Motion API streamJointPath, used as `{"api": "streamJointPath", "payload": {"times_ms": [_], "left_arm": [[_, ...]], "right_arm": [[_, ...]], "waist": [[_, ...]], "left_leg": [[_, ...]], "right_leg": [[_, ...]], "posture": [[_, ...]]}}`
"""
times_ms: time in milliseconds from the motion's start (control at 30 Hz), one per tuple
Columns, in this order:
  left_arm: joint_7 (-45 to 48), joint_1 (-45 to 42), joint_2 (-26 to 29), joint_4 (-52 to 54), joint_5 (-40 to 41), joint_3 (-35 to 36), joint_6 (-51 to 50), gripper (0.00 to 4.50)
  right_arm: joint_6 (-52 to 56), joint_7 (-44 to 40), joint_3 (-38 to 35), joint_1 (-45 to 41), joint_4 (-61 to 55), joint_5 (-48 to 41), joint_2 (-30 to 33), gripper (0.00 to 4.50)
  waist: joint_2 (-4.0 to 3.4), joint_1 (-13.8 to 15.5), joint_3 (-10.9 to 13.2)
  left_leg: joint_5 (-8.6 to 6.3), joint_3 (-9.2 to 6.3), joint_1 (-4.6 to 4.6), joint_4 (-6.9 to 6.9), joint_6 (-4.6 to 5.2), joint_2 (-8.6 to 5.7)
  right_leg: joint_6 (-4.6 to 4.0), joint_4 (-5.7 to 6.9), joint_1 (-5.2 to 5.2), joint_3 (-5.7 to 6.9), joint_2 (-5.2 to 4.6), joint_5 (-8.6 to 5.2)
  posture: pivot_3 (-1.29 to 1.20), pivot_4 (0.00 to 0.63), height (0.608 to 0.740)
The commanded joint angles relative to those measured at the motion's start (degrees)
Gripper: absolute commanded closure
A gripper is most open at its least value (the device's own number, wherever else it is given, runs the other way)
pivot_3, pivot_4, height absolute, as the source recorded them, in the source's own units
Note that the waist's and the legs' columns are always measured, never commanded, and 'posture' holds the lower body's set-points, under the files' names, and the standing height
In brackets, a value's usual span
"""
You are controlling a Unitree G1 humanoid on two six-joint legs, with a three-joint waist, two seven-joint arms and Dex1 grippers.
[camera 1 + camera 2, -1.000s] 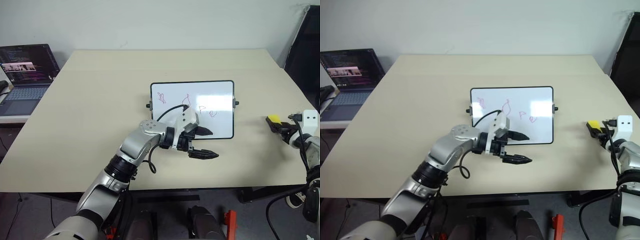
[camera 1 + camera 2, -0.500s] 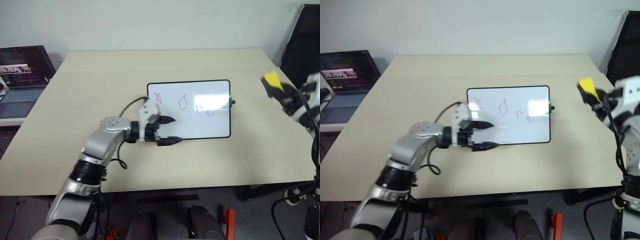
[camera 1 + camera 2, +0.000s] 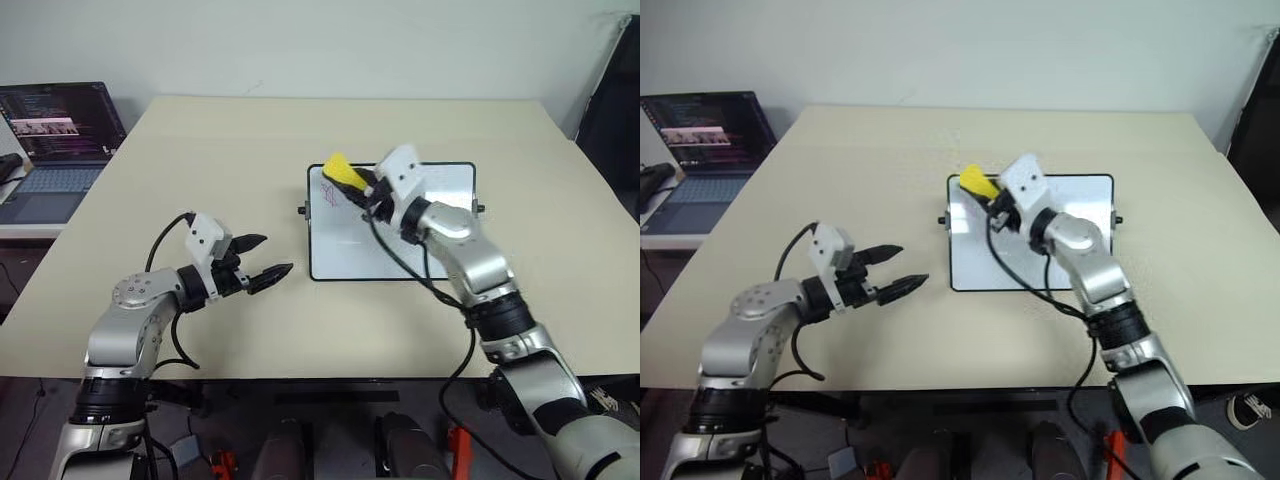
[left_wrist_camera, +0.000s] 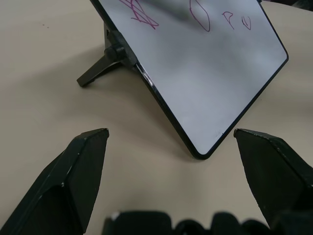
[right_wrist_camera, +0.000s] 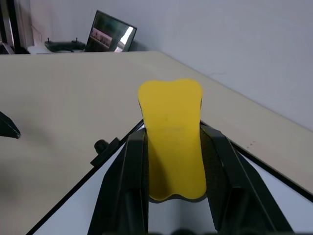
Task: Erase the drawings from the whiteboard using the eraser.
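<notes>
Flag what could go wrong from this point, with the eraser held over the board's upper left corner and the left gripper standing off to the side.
1. The whiteboard leans on a small stand and nothing braces it; the open left gripper is clear of it, so a firm wipe could push or tip it.
2. The eraser sticks well out of the right gripper, so pressure may twist it loose.
3. The drawings are small and spread out, so one pass may miss some.

right pincer [image 3: 362, 192] and eraser [image 3: 342, 172] hiding most drawings [image 3: 327, 194], laptop [image 3: 58, 135] cut by frame edge
</notes>
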State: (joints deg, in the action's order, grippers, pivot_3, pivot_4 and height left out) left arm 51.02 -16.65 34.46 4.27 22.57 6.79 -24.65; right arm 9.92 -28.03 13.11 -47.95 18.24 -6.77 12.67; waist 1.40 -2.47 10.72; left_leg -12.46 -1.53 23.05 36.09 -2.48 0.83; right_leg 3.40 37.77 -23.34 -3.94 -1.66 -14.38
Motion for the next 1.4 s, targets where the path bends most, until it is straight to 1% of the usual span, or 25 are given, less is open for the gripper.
{"api": "streamJointPath", "payload": {"times_ms": [33,267,400,533,733,833,900,1000,1100,1200,1267,1400], "left_arm": [[-1.3,0.5,-0.2,3.4,0.7,0.5,0.5,0.0],[-2.7,1.5,-0.1,4.8,1.1,0.8,0.0,0.0],[-2.7,2.1,0.4,5.4,1.5,1.3,-0.2,0.0],[-2.4,2.2,1.2,5.2,1.9,1.7,-0.2,0.0],[-2.4,1.4,1.4,4.8,2.1,0.8,-0.2,0.0],[-2.3,0.9,1.4,4.5,2.1,0.7,-0.1,0.0],[-2.3,0.6,1.4,4.1,1.9,0.5,0.0,0.0],[-2.2,0.0,1.2,3.7,1.7,0.1,0.0,0.0],[-2.2,-0.5,1.1,3.4,1.6,-0.2,0.1,0.0],[-2.1,-1.2,1.0,3.0,1.5,-0.6,0.2,0.0],[-2.0,-1.5,1.0,2.6,1.5,-0.7,0.3,0.0],[-1.8,-2.0,1.0,2.3,1.5,-1.1,0.4,0.0]], "right_arm": [[-5.6,0.3,-1.1,-3.4,4.6,2.1,-1.4,3.38],[-10.0,1.6,-0.8,-6.3,14.6,6.1,-3.6,3.38],[-9.2,1.8,0.8,-7.1,18.9,9.6,-4.0,3.38],[-9.6,-4.4,4.3,-4.9,19.3,11.3,-4.5,3.38],[-8.1,-12.1,7.6,1.2,16.6,11.8,-3.8,3.38],[-8.5,-10.0,6.1,1.2,17.5,12.2,-3.9,3.38],[-9.5,-6.9,4.6,-0.2,19.6,12.5,-3.9,3.38],[-10.4,-1.1,1.8,-3.3,23.6,12.2,-3.9,3.38],[-11.2,2.8,0.4,-5.4,26.6,12.4,-3.7,3.38],[-10.8,6.0,-1.0,-6.5,29.0,12.6,-3.7,3.38],[-10.5,7.2,-1.3,-6.9,30.0,12.7,-3.8,3.38],[-10.4,7.0,-1.1,-6.5,29.5,12.8,-3.9,3.38]], "waist": [[0.0,0.0,0.0],[0.0,-0.7,0.0],[0.0,-0.8,0.0],[0.04,-1.0,0.0],[0.17,-1.0,-0.2],[0.18,-1.2,-0.2],[0.19,-1.1,-0.2],[0.2,-1.0,-0.2],[0.22,-0.8,-0.2],[0.32,-0.8,-0.3],[0.36,-0.8,-0.3],[0.41,-0.8,-0.3]], "left_leg": [[0.0,0.0,-0.01,0.0,0.0,0.0],[0.0,-0.01,-0.07,-0.02,0.0,0.03],[0.0,0.0,-0.1,-0.01,0.0,0.02],[0.0,-0.01,-0.17,-0.01,0.0,0.04],[0.0,-0.01,-0.3,0.01,0.0,0.09],[0.02,0.03,-0.38,0.04,0.0,0.2],[0.06,0.03,-0.39,0.07,0.02,0.39],[0.13,0.03,-0.45,0.12,0.11,0.64],[0.25,0.04,-0.47,0.12,0.29,0.68],[0.31,0.06,-0.46,0.12,0.38,0.68],[0.32,0.07,-0.47,0.12,0.39,0.68],[0.32,0.07,-0.46,0.12,0.39,0.69]], "right_leg": [[0.0,0.02,0.0,0.0,0.0,0.0],[-0.04,0.13,0.0,0.0,0.03,0.0],[-0.04,0.16,0.0,-0.01,0.03,0.0],[-0.08,0.23,0.01,-0.01,0.06,0.02],[-0.1,0.24,0.13,-0.02,0.13,0.03],[-0.18,0.25,0.16,-0.07,0.26,0.11],[-0.14,0.24,0.16,-0.05,0.44,0.12],[-0.31,0.28,0.16,-0.01,0.7,0.23],[-0.57,0.27,0.16,-0.02,0.76,0.28],[-0.66,0.24,0.16,-0.04,0.76,0.29],[-0.65,0.24,0.17,-0.05,0.76,0.29],[-0.65,0.23,0.17,-0.05,0.76,0.29]], "posture": [[0.0,0.15,0.74],[0.0,0.15,0.74],[0.0,0.15,0.74],[0.0,0.15,0.74],[0.0,0.15,0.74],[0.0,0.15,0.74],[0.0,0.15,0.74],[0.0,0.15,0.74],[0.0,0.15,0.74],[0.0,0.15,0.74],[0.0,0.15,0.74],[0.0,0.15,0.74]]}}
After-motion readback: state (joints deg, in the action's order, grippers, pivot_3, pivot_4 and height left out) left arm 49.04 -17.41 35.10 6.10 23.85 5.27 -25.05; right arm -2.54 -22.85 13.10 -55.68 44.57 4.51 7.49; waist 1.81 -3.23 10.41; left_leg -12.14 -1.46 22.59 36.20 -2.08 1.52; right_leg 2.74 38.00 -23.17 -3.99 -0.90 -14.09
